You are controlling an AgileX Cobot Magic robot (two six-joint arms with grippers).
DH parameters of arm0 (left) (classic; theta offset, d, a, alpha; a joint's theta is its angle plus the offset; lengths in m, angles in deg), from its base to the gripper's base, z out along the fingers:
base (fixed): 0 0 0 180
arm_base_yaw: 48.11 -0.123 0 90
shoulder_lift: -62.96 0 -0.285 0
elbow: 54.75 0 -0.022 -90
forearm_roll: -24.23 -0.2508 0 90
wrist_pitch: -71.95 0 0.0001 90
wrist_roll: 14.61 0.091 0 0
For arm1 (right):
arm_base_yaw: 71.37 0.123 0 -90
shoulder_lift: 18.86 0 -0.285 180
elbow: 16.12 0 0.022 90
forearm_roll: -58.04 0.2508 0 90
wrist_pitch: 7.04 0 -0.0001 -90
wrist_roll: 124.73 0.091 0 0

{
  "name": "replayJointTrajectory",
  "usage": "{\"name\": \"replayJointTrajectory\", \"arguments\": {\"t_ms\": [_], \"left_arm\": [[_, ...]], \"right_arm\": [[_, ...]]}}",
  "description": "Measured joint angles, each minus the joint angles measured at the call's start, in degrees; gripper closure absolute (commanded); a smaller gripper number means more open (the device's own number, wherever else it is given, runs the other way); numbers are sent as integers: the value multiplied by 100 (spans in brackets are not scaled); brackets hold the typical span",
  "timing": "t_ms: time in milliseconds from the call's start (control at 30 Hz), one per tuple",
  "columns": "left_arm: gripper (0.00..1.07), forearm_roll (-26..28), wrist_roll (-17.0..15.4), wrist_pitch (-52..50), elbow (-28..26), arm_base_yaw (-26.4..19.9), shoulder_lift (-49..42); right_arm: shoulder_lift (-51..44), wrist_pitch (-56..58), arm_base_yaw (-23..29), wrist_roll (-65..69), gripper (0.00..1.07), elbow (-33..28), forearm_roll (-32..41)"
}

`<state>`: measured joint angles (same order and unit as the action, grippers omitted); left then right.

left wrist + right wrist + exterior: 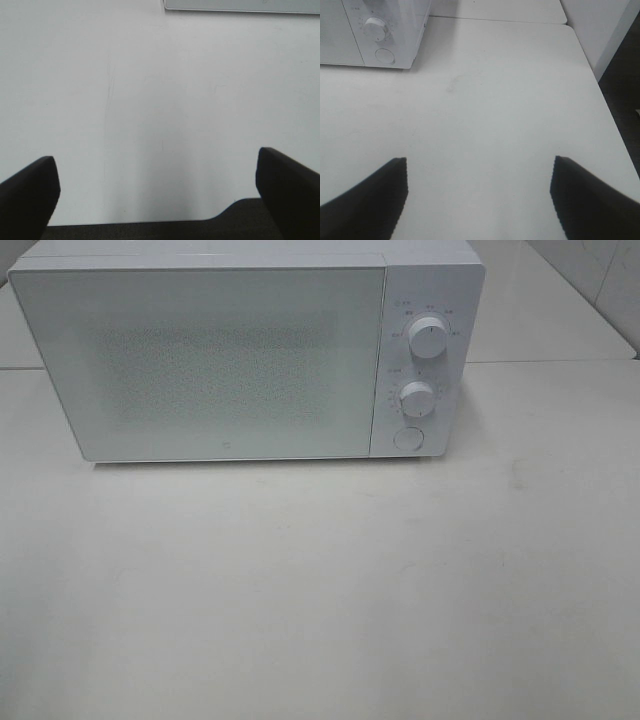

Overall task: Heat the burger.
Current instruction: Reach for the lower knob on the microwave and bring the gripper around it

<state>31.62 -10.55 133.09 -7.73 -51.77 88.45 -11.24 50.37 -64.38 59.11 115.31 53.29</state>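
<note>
We cannot see the burger anywhere. It is not on the white table (320, 590). It may sit behind the shut door (200, 360) of the white microwave (430, 280), but the door is cloudy, so we cannot tell.

The microwave stands at the far side of the table. Its upper knob (428, 337), lower knob (417, 398) and round button (407, 438) are on its right end.

Our left gripper (155, 165) has its jaws wide apart and holds nothing. It sees only the microwave's bottom edge, far ahead. Our right gripper (480, 164) is apart and empty too. It sees the lower knob and the button ahead, so we think the right arm is nearer to them.
</note>
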Motion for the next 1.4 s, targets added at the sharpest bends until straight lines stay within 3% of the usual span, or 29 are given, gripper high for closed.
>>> {"name": "replayJointTrajectory", "arguments": {"t_ms": [400, 1400], "left_arm": [[6, 0, -6, 29, 34, 0, -1719], [6, 6, -34, 29, 69, 0, -1793]], "right_arm": [[0, 0, 0, 0, 31, 0, 0], [0, 0, 0, 0, 31, 0, 0]]}}
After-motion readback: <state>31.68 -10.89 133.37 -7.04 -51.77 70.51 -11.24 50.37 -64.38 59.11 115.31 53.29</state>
